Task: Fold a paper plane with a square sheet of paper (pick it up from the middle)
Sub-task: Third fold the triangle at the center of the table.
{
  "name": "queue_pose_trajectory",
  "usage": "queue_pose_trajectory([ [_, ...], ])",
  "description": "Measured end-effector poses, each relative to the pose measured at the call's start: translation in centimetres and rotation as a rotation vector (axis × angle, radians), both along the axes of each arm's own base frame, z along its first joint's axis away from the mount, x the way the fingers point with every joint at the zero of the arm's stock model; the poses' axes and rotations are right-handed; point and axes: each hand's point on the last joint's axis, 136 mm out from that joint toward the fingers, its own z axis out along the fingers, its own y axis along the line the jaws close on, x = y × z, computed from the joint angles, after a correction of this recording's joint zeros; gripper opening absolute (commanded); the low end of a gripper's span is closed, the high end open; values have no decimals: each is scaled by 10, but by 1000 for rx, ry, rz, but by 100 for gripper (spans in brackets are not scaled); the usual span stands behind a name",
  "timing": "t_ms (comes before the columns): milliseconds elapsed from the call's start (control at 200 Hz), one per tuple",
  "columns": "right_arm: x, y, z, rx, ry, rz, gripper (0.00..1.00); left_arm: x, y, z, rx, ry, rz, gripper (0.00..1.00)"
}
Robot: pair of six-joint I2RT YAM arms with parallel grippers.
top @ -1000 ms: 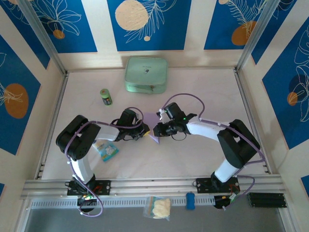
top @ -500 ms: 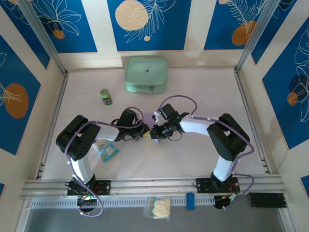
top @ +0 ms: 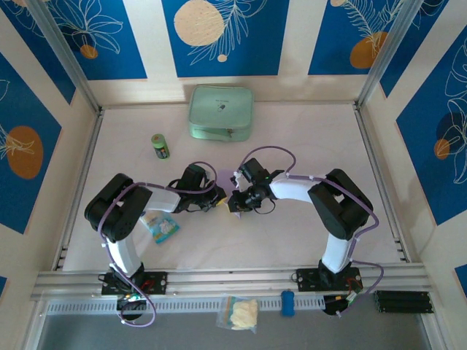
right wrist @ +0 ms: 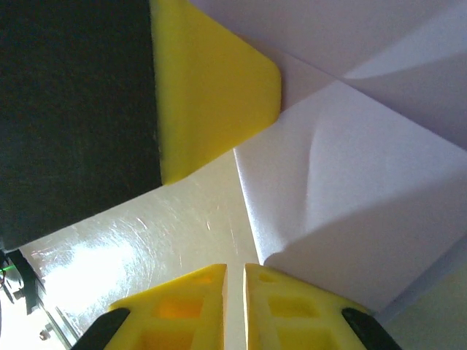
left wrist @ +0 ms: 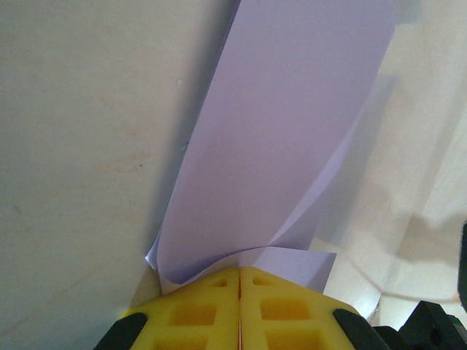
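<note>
Black-white arms point(top: 157, 198), purple cables point(top: 270, 148), yellow pads point(left wrist: 197, 313)

Left fingers point(top: 216, 203) and right fingers point(top: 235, 202) meet mid-surface; a green pouch point(top: 221, 111) lies far, a can point(top: 160, 146) nearer left.

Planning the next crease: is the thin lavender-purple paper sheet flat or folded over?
Folded over: the lavender-purple paper sheet curls back on itself where the left gripper pinches it; the right wrist view shows creases.

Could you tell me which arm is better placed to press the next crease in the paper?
Probably right: the left gripper is shut on the paper, anchoring it; the right gripper sits empty beside it.
</note>
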Motion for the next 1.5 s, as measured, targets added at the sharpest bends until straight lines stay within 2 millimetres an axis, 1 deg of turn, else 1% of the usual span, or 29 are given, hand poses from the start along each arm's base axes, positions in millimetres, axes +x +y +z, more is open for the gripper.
queue_pose_trajectory([
  [210,-1,-1,-8,-15,19,0,14,0,-1,2,-3,4,-4,11],
  [430,0,-2,-8,-19,24,-4,13,2,-4,4,-6,6,-14,14],
  [570,1,-4,-9,-21,27,-9,12,4,1,6,0,-2,-17,16],
  [645,1,-6,-10,-24,32,-14,11,4,5,13,7,-16,-20,16],
  [780,2,-6,-11,-25,43,-16,10,6,9,33,7,-72,-29,14],
  [835,2,-7,-11,-27,46,-17,10,5,8,36,8,-89,-40,13],
  [900,2,-7,-11,-28,50,-17,9,2,6,34,13,-92,-53,12],
  [965,2,-7,-11,-29,52,-17,9,-2,5,29,21,-80,-62,11],
  [1206,2,-7,-11,-34,61,-17,9,-13,-1,1,45,-17,-98,11],
  [1501,1,-6,-12,-36,70,-15,8,-7,-7,3,52,-37,-121,10],
])
